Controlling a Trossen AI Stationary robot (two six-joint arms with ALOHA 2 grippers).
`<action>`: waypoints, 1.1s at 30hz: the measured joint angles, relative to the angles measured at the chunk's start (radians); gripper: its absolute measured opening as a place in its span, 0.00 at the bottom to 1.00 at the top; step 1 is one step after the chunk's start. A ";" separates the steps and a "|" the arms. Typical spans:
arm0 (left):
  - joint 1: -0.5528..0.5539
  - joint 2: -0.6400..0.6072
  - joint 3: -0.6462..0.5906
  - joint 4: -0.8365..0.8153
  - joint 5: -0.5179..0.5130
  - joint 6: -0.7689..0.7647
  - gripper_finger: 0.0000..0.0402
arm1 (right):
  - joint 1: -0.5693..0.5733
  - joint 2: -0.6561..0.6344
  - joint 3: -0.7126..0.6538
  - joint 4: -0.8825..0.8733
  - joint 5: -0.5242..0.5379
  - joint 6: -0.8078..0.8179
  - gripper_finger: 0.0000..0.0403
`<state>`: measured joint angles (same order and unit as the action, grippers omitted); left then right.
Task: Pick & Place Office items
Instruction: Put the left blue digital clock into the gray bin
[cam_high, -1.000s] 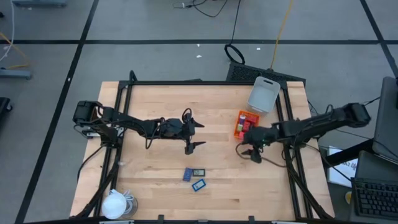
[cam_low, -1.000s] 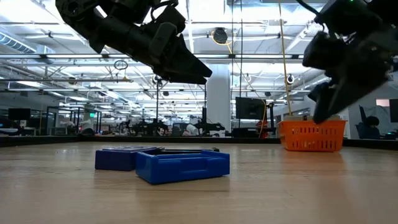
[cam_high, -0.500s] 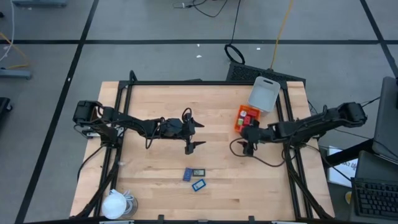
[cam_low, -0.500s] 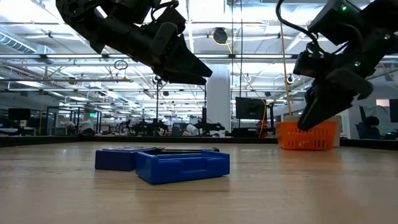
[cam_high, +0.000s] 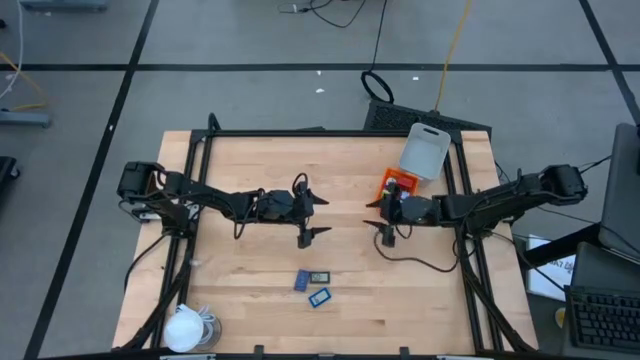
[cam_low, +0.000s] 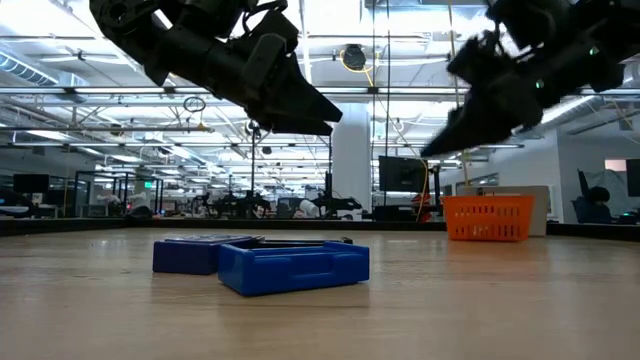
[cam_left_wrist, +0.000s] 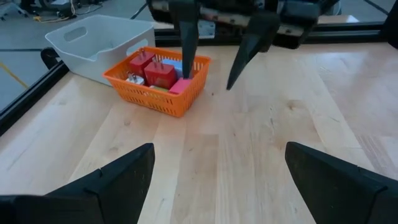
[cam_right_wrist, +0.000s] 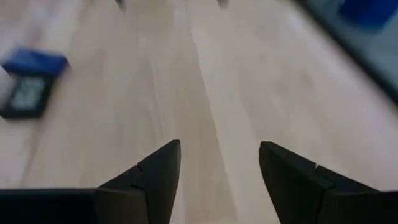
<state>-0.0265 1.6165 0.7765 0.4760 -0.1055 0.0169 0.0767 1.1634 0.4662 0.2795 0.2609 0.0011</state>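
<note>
Three small office items lie flat on the table toward its near edge: a blue block (cam_high: 302, 281), a dark flat rectangle (cam_high: 319, 276) and a blue flat rectangle (cam_high: 320, 296). The low view shows the blue pieces (cam_low: 293, 268) resting on the wood. More items, red blocks (cam_left_wrist: 152, 68) and a pink one (cam_left_wrist: 180, 86), sit in the orange tray (cam_high: 390, 197). My left gripper (cam_high: 308, 212) hovers open at mid-table. My right gripper (cam_high: 379, 221) hangs open above the table, beside the tray, pointing toward the left gripper; its wrist view shows the blue block (cam_right_wrist: 34, 62).
The white bin (cam_high: 425, 150) lies tilted at the far right, next to the orange tray. A white round lump with a cord (cam_high: 187, 328) sits at the near left corner. Black frame rails (cam_high: 200, 180) run along the table's left, right and far edges. Bare wood separates the two grippers.
My right gripper has moved from the tray's near side toward the table's middle and risen. It has swung from pointing down to pointing nearly level toward the left arm, and it has stayed open. The orange tray has shifted slightly toward the far edge; the items flat on the table have not moved.
</note>
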 joint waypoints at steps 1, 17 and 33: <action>0.000 0.000 0.000 0.004 0.000 0.000 0.91 | 0.007 -0.011 0.000 0.034 0.000 -0.031 0.52; -0.014 0.000 0.000 0.024 -0.019 -0.208 0.91 | 0.089 -0.471 0.000 0.101 -0.079 -0.188 0.52; -0.151 -0.005 0.162 -0.602 0.062 -0.321 0.91 | 0.089 -0.635 -0.001 -0.139 -0.075 -0.160 0.52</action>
<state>-0.1771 1.6114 0.9382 -0.1260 -0.0431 -0.3045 0.1658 0.5280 0.4656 0.1408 0.1856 -0.1589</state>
